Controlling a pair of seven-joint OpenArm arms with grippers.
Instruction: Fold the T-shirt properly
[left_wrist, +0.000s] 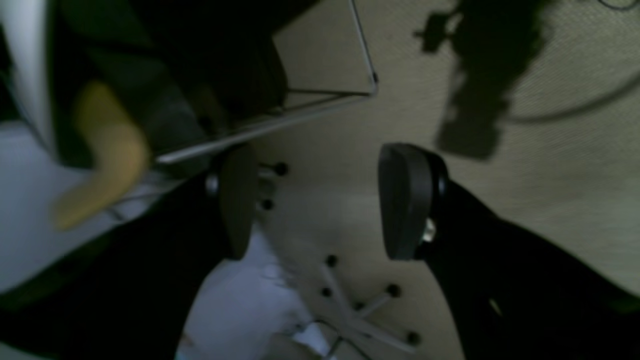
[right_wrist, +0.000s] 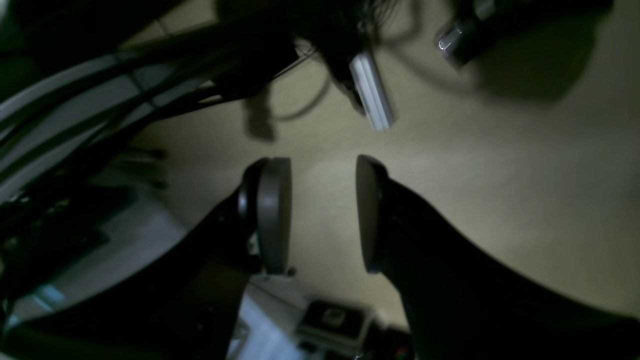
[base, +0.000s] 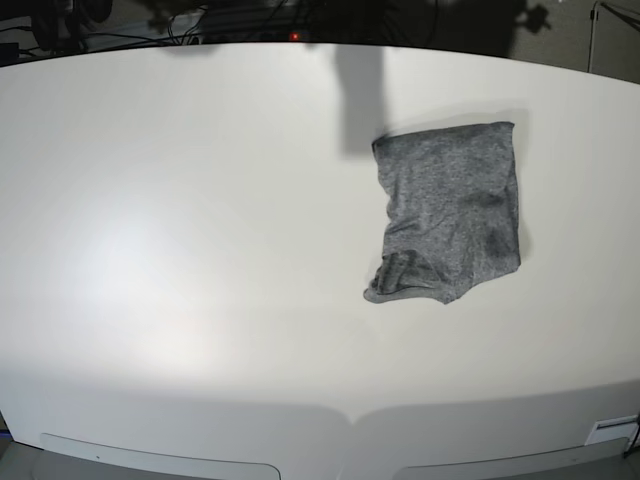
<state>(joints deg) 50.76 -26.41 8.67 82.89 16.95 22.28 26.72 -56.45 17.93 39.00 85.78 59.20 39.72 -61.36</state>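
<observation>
T-shirt (base: 452, 208) on white table (base: 180, 250).

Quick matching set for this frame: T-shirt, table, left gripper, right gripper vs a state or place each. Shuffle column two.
1. T-shirt
2. table
3. left gripper
4. right gripper

A. white, bare on the base view's left half
B. fingers wide apart, holding nothing
C. folded grey bundle, base view's right
D. narrower gap between fingers, holding nothing

Pairs: 1-C, 2-A, 3-B, 4-D
</observation>
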